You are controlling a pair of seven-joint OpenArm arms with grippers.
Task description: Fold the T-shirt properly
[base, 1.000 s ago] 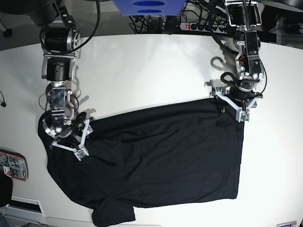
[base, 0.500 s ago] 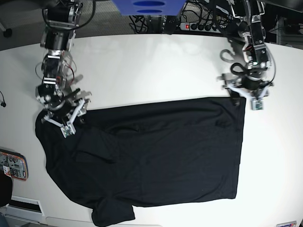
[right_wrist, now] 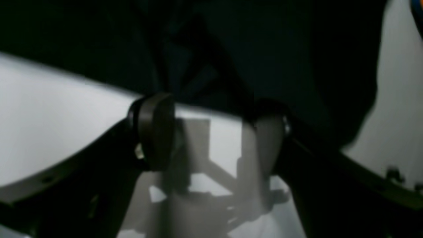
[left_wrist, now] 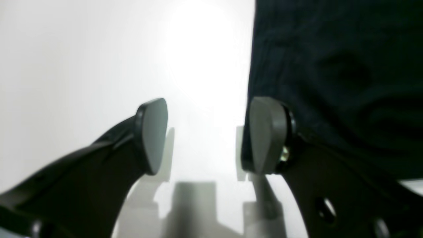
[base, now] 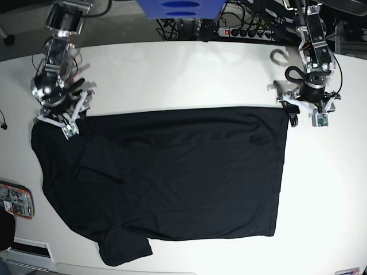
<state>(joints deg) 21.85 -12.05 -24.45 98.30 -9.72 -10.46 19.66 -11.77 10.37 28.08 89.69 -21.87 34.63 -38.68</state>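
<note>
The T-shirt (base: 166,177) lies flat, black and plain; both grippers gape apart, grasping nothing.

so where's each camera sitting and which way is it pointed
base: overhead, looking straight down on the white table and the spread T-shirt; both arms show.
left wrist: behind the left claw, facing the table and the shirt's edge; open, empty.
right wrist: behind the right claw, facing the shirt; open.
shared: all three show the T-shirt and table; base also shows both claws.
</note>
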